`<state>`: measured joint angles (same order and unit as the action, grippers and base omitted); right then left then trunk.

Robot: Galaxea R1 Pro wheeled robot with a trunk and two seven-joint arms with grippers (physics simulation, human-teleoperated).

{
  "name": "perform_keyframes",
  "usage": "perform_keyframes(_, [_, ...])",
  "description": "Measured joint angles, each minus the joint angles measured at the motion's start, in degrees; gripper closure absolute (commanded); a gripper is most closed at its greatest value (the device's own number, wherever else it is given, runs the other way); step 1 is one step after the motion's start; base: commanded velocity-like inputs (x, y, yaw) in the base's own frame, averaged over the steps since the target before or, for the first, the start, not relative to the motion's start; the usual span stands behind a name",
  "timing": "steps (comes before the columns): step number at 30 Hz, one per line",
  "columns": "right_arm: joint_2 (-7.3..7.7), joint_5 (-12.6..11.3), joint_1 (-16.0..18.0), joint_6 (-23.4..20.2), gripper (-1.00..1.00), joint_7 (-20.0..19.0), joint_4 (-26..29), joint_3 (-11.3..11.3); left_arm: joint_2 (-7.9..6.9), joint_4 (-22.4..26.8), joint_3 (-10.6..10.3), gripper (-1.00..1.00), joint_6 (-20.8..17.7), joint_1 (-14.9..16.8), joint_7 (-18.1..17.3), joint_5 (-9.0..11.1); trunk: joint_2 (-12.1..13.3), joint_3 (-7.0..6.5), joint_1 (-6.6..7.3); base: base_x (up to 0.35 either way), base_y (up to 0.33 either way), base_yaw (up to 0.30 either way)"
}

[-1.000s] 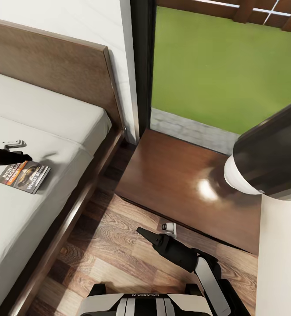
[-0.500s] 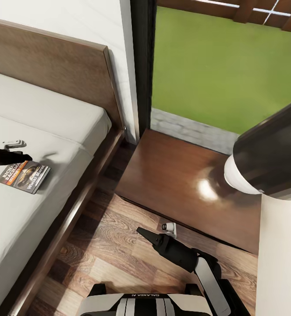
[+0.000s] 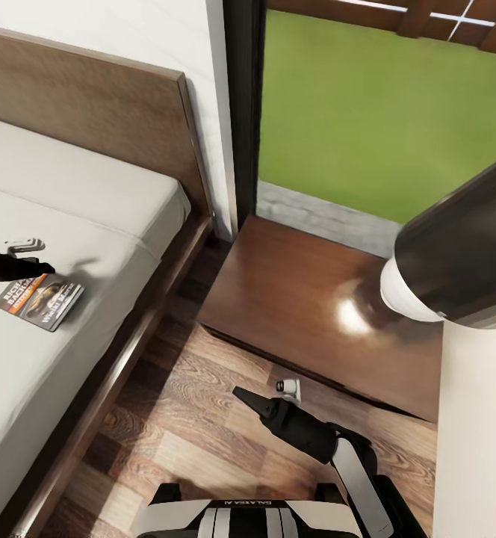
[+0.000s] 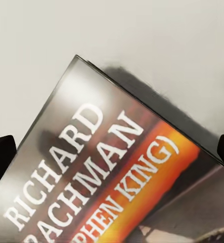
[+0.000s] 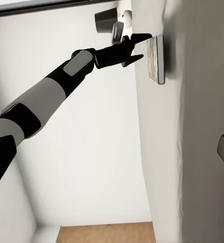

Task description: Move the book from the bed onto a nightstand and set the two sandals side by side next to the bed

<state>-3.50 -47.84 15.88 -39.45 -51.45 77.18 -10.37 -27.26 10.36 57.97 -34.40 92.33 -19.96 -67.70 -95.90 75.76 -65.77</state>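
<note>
- The bedroom had a white wall, a wood-plank floor (image 3: 181, 418) and a tall dark-framed window (image 3: 367, 112) giving onto green lawn.
- One bed (image 3: 76, 194) showed in the head view: dark brown frame and headboard, plain light-grey mattress, taking up the view's left side.
- One nightstand (image 3: 308, 306), glossy reddish-brown, stood between the bed and the window, its top bare but for a bright glare spot.
- Two arms were in sight; the left one reached out over the mattress, the right one hung low over the floor in front of the nightstand.
- One book (image 3: 39, 301) lay flat on the mattress near the bed's floor-side edge: a thin paperback, dark cover, an orange band, white lettering reading "RICHARD BACHMAN" in the left wrist view (image 4: 112, 177), and a picture.
- The left end effector (image 3: 42, 267) was just above the book's far edge, its two dark fingers spread, one tip at either side of the cover in the left wrist view and not closed on it.
- The right end effector (image 3: 240, 394) pointed toward the bed, well apart from the book; I could not tell whether its fingers were spread or together.
- One small white gadget (image 3: 24, 244) showed just beyond the left end effector: that arm's own wrist camera.
</note>
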Motion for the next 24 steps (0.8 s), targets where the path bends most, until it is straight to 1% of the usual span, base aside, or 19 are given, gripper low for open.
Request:
perform_keyframes(18, [0.00,0.00,0.00,0.00,-1.00,0.00,0.00,0.00,0.00,0.00,-0.01,-1.00,0.00,0.00,0.00,-0.13,0.00,0.00,0.00,-0.079,0.000,0.000])
perform_keyframes(24, [0.00,0.00,0.00,0.00,-1.00,0.02,0.00,0.00,0.00,0.00,-0.01,-1.00,0.00,0.00,0.00,-0.11,0.00,0.00,0.01,-0.037,0.000,0.000])
